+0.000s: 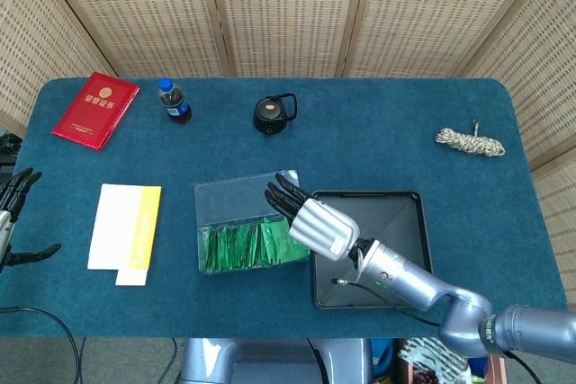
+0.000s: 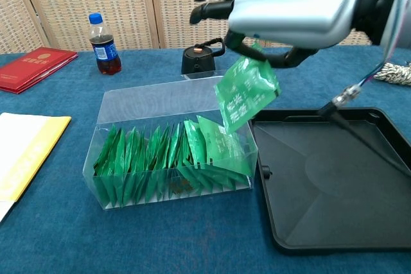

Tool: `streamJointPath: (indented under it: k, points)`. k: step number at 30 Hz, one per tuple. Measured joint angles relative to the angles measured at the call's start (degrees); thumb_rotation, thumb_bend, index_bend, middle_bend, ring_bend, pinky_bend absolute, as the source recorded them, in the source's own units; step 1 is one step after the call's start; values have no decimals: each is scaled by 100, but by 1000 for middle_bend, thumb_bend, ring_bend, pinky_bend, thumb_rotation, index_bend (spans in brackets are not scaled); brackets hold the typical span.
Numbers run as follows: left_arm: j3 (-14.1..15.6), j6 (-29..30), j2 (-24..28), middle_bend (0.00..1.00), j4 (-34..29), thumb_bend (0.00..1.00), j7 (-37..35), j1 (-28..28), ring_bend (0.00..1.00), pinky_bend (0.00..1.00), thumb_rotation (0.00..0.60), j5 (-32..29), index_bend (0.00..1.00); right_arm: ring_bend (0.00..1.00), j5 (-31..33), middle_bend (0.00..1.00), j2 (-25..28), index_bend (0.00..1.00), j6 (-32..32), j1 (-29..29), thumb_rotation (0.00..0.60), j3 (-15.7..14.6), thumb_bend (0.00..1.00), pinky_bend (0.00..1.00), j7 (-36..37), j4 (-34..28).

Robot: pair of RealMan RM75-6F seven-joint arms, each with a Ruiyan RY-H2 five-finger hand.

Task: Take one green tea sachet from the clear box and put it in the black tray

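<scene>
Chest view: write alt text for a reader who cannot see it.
The robot's right hand holds one green tea sachet in the air above the right end of a clear box packed with more sachets. A black tray sits to the right; a cola bottle and red booklet lie behind.

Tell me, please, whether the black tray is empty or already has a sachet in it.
Empty. The black tray shows only bare floor, while the green tea sachet hangs from the right hand above the clear box.
</scene>
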Motion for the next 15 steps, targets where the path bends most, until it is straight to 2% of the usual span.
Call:
streamJointPath:
  k: [8,15]
  points:
    - [17,50,8,0,-26,100,-1,22,0,0,600,48,0,85,-62,195,729,687,278,-391,600,-69,546,9,91,-93]
    - [18,58,14,0,-22,100,-27,26,0,0,600,51,0,85,10,182,889,695,432,-765,600,-262,546,9,572,76]
